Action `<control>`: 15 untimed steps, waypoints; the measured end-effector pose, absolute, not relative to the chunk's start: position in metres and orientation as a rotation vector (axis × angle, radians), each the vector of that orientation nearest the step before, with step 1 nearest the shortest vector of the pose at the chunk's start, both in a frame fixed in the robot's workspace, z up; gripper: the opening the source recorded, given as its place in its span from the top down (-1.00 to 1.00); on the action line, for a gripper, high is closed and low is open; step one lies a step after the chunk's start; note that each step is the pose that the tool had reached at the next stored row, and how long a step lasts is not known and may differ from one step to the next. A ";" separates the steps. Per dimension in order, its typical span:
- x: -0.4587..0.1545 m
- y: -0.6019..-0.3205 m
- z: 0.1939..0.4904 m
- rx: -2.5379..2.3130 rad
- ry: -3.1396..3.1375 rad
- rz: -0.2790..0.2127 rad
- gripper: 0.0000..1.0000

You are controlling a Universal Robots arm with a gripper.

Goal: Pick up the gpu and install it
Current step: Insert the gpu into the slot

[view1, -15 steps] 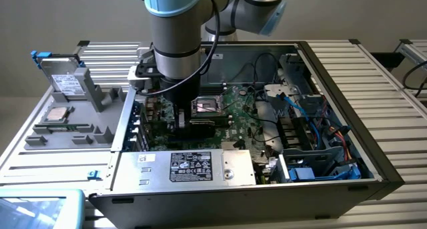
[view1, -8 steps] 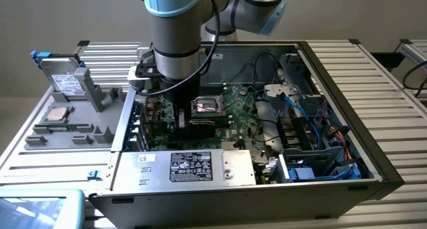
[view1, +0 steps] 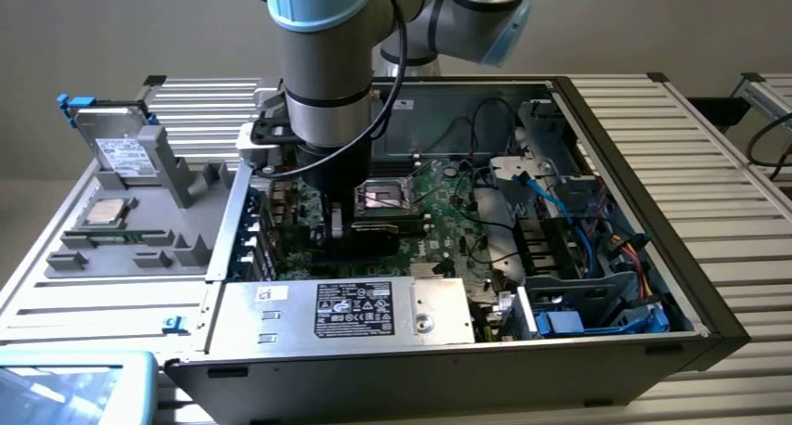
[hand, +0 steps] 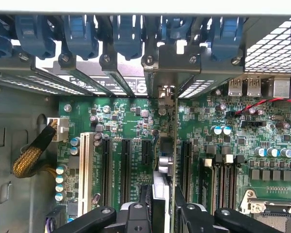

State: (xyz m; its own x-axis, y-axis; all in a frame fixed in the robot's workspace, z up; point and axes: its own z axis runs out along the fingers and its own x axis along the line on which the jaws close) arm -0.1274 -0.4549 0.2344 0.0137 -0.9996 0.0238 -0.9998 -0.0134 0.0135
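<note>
The gripper (hand: 161, 206) is lowered into the open computer case (view1: 693, 295), its jaws partly closed on the gpu (hand: 166, 160) (seen edge-on), which stands upright over the motherboard (hand: 121, 121) slots, left of the CPU socket (view1: 381, 200).

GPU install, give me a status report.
Gripper shut on the gpu, card edge-on and upright over the motherboard slots, bracket at the rear slot opening. Seating not confirmed. Nothing seen blocking.

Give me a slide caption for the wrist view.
Fingers hold the gpu edge-on, upright above the motherboard and its expansion slots, the card's bracket at the case's rear openings.
</note>
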 end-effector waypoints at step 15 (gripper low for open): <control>-0.128 -0.455 0.233 2.219 -2.188 0.013 0.44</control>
State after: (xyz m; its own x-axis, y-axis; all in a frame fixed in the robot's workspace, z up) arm -0.1282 -0.4549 0.2327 0.0143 -0.9996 0.0235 -0.9998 -0.0141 0.0118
